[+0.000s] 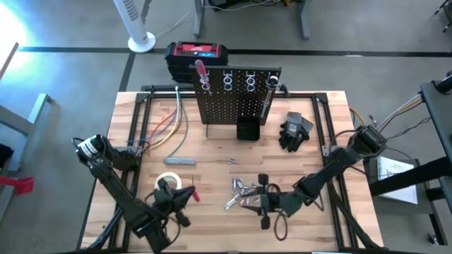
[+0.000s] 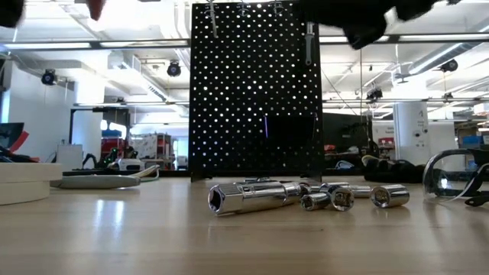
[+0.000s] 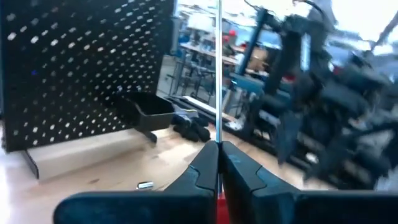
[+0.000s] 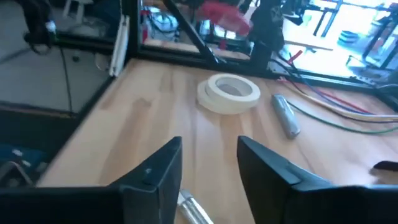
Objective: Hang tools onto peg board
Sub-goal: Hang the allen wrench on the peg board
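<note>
The tools, a cluster of short silvery metal sockets and longer chrome pieces (image 1: 244,194), are lying on the pale wooden worktop (image 1: 212,148) directly beside the right end effector (image 1: 264,202), which is standing over them with its two dark fingers (image 4: 155,171) spread apart and nothing between them. One chrome shaft (image 4: 193,210) is showing just below the gap between those fingers.

The left end effector (image 1: 185,200) is clenched on a slim red-handled screwdriver (image 1: 195,196), whose thin steel shaft (image 3: 219,74) is pointing up from the closed fingertips. The whitish tape roll (image 1: 168,180) is lying close beside this end effector.

The upright black perforated metal peg board (image 1: 236,95) is standing well beyond both end effectors, with silvery ring hooks (image 1: 227,80) along its top; one red-handled tool (image 1: 201,72) is already hanging there.

For the step in hand, judged to be passing the screwdriver across, the right end effector is best brought squarely to the tool held by the left one, with fingers straddling its narrow width. Closing should follow only once both fingers are flanking the screwdriver.
</note>
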Controlling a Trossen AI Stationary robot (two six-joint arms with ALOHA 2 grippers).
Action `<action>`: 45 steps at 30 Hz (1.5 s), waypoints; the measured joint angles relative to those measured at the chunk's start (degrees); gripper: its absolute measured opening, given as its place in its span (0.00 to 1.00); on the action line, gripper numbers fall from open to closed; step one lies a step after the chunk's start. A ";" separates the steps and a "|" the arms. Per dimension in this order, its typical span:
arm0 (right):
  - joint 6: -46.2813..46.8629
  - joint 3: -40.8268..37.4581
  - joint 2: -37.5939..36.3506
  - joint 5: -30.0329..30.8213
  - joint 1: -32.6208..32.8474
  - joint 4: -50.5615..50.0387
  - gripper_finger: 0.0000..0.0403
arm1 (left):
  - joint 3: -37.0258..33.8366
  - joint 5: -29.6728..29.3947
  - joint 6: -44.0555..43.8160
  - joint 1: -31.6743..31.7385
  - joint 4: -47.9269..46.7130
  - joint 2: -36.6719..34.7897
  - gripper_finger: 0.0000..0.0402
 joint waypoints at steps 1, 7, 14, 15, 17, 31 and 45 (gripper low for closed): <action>-0.18 0.47 0.90 0.25 -0.54 0.03 0.38 | 0.00 -0.11 -1.24 1.15 0.39 -0.23 0.00; -4.67 3.51 4.06 9.56 -3.01 8.40 0.42 | 1.91 0.26 -3.58 7.36 1.45 -1.27 0.00; -9.42 3.90 6.96 6.46 -6.44 30.26 0.47 | 11.41 0.14 13.07 12.79 2.05 -0.92 0.00; -8.30 3.93 7.33 3.87 -7.38 30.94 0.48 | 12.94 0.28 16.99 13.04 2.40 -0.60 0.00; -5.87 4.05 7.71 -1.48 -9.48 31.00 0.51 | 16.42 0.39 24.36 13.63 3.44 0.67 0.00; -6.58 10.97 8.18 -6.61 -13.01 27.86 0.61 | 30.39 2.35 42.08 15.00 2.60 8.50 0.00; -5.70 11.07 8.37 -2.25 -12.84 25.69 0.08 | 29.90 3.49 38.68 14.95 2.05 8.56 0.00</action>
